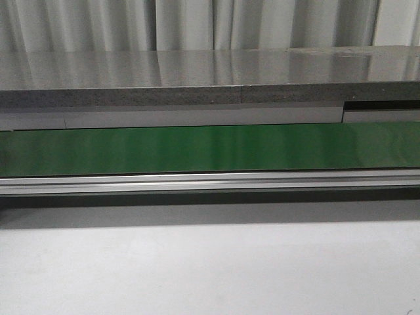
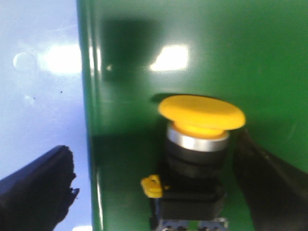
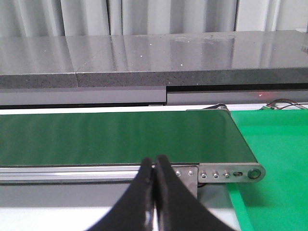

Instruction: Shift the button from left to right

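The button (image 2: 199, 144) shows only in the left wrist view. It has a yellow mushroom head, a silver ring, a black body and a small yellow side tab (image 2: 152, 186), and it rests on a green surface (image 2: 192, 48). My left gripper (image 2: 154, 159) is open around it. One finger (image 2: 269, 187) is close beside the button; the other finger (image 2: 36, 192) stands well apart, over the pale table. My right gripper (image 3: 154, 161) is shut and empty, in front of the conveyor's end. Neither gripper nor the button shows in the front view.
A long green conveyor belt (image 1: 210, 147) with an aluminium side rail (image 1: 210, 180) crosses the front view; its right end (image 3: 226, 144) meets a green mat (image 3: 274, 163). A grey stone ledge (image 1: 210, 85) runs behind. White table surface (image 1: 210, 269) lies in front.
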